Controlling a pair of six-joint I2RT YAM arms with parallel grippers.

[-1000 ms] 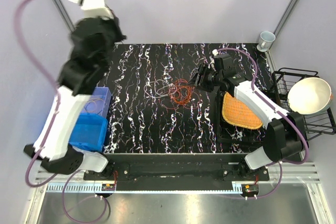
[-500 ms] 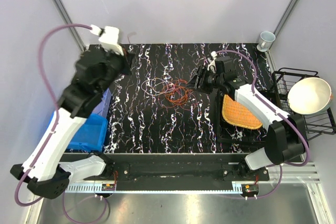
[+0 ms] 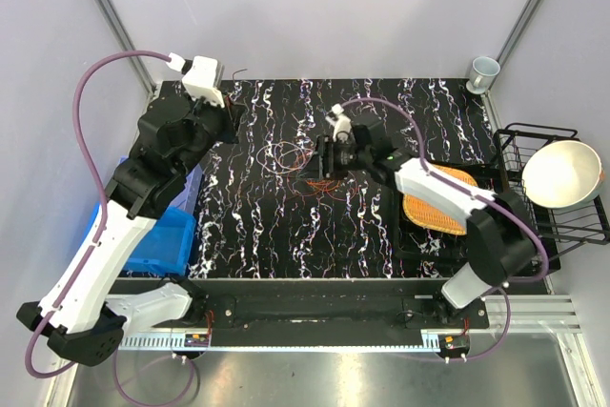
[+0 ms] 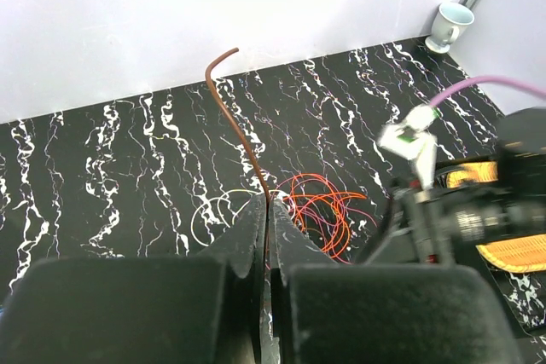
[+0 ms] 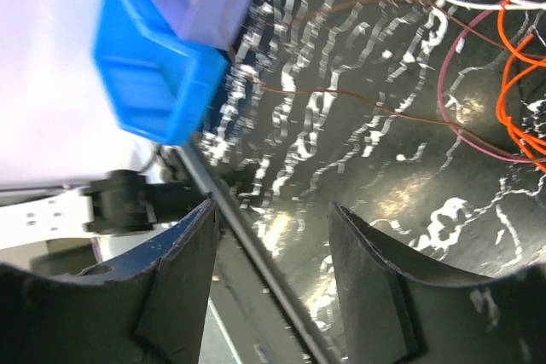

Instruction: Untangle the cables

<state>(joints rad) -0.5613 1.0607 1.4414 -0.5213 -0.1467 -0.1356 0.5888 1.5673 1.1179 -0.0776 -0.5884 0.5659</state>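
Pinching a brown wire that sticks up, L fingers clenched on it, R fingers spread (nothing btwn them) by cables, tangled mid bench.

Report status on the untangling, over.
Left gripper shut on brown wire, off the table. Right gripper open, well above cable tangle. Right arm hides part of tangle from above.
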